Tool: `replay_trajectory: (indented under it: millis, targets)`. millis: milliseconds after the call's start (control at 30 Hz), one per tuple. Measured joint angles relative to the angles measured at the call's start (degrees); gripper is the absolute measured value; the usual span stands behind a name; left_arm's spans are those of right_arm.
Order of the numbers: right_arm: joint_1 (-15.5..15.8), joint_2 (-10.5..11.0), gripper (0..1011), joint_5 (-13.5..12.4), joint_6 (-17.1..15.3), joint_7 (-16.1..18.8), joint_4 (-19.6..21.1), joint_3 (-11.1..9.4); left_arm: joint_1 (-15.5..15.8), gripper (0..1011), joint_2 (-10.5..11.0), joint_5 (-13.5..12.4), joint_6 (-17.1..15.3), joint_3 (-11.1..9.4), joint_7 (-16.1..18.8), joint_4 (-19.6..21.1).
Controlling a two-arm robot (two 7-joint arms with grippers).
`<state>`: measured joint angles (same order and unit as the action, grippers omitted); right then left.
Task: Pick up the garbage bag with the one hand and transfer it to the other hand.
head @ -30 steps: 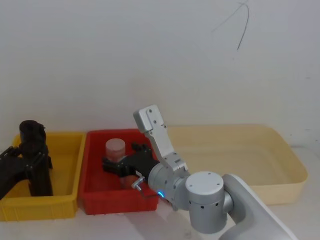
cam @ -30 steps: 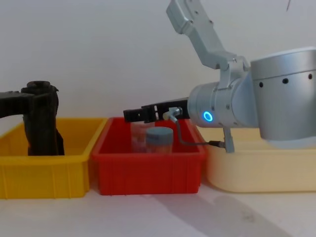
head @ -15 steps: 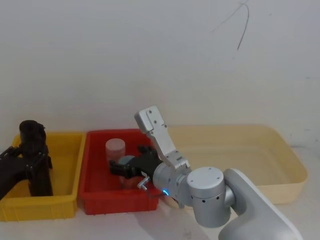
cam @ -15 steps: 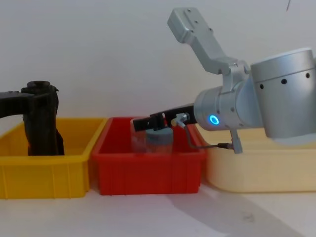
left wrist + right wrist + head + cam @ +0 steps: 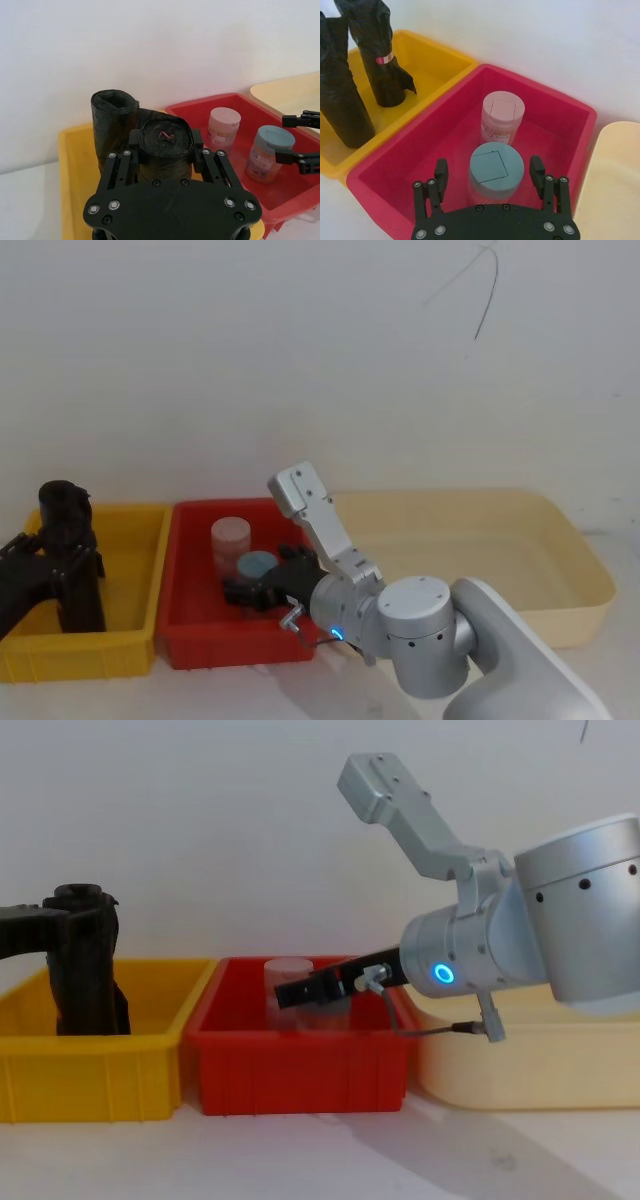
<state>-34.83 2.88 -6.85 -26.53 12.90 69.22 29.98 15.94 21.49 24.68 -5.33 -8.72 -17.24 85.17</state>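
Your left gripper (image 5: 165,141) sits in the yellow bin (image 5: 100,1075) w/ a finger pressed to each side of the garbage bag (image 5: 88,985), near its top end. Looks clamped on. The bag stands upright on the bin floor, just beside a 2nd black roll (image 5: 377,55) w/ a pink band, so don't mix them up. Right gripper (image 5: 489,172) is over in the red bin (image 5: 300,1070), fingers spread wide either side of a blue-lidded jar (image 5: 496,160), not touching it and well apart from the bag.

Handling, my read: it's rolled thin film, so prob. light, and firm only while the roll is tight. The plastic looks matte but crinkly, so layers may slide or telescope if you squeeze just the outer wrap. The top end looks neat and tightly wound. Grip across the full body, approx where you are or a bit lower. Leave the lower half free so the right gripper has bare roll to take at handover. Moderate squeeze: it'll dent, not break.
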Motion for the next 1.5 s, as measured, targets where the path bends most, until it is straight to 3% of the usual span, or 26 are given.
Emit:
replay_trajectory:
  millis: [833, 1067, 1267, 1500]
  targets:
    - [-1.84, -2.82, 994, 0.35, 1.91, -1.15, -6.11, -2.07, 0.00, 554, 0.00, 0.00, 0.00, 0.00, 0.00, 0.00]
    - [-2.13, -3.19, 851, 0.49, 2.42, -1.36, -6.94, -2.29, 0.00, 553, 0.00, 0.00, 0.00, 0.00, 0.00, 0.00]
    - [-2.30, -3.40, 663, 0.55, 2.71, -1.45, -7.43, -2.40, 0.00, 553, 0.00, 0.00, 0.00, 0.00, 0.00, 0.00]
    - [-2.39, -3.51, 663, 0.60, 2.91, -1.51, -7.74, -2.47, 0.00, 554, 0.00, 0.00, 0.00, 0.00, 0.00, 0.00]
